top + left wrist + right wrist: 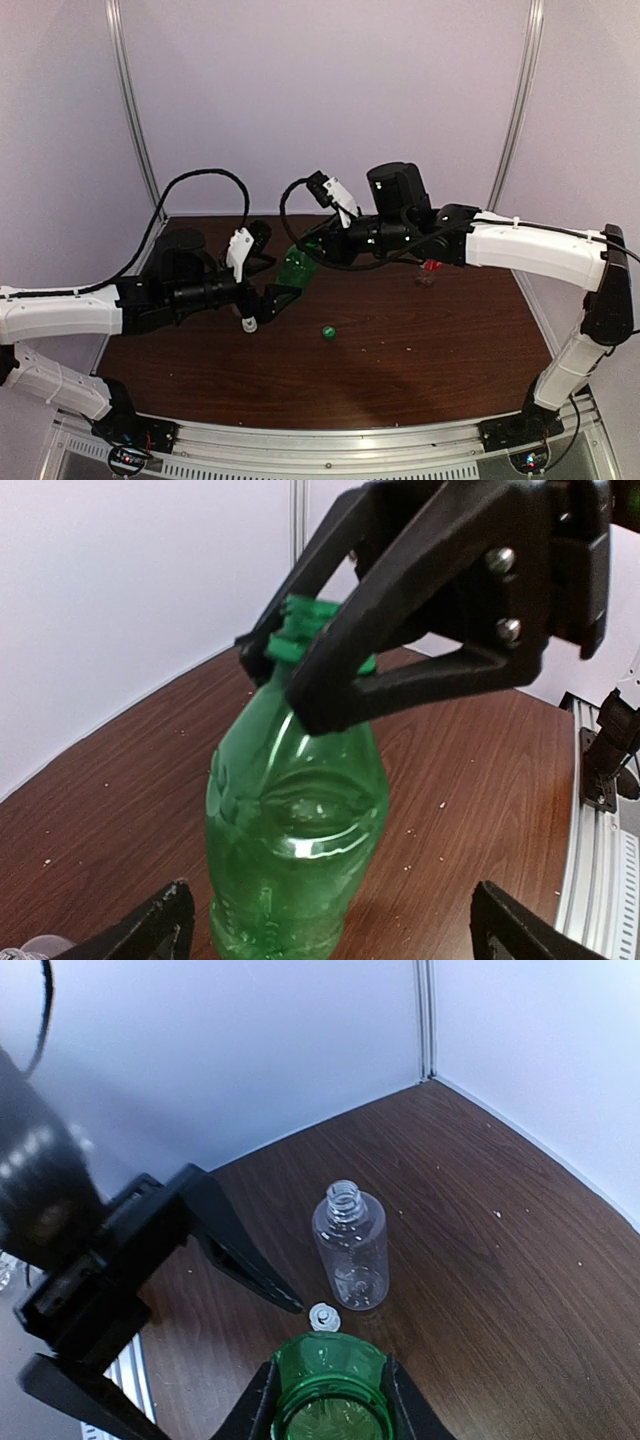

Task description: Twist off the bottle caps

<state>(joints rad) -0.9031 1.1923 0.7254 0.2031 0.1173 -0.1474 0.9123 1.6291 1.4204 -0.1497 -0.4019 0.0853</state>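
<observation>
Right wrist: right gripper [330, 1407] clamps green bottle [330, 1358].

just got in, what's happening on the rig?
The right tool grips the green bottle by its neck, and its mouth is open. A green cap lies on the table. The left tool stands open on either side of the bottle's body. The clear bottle is uncapped too, with a white cap beside it.

- i count two bottles: one green bottle [295, 820], one clear bottle [352, 1245]
- two loose caps: one green cap [327, 331], one white cap [323, 1315] (one red speck [431, 266], unclear)
</observation>
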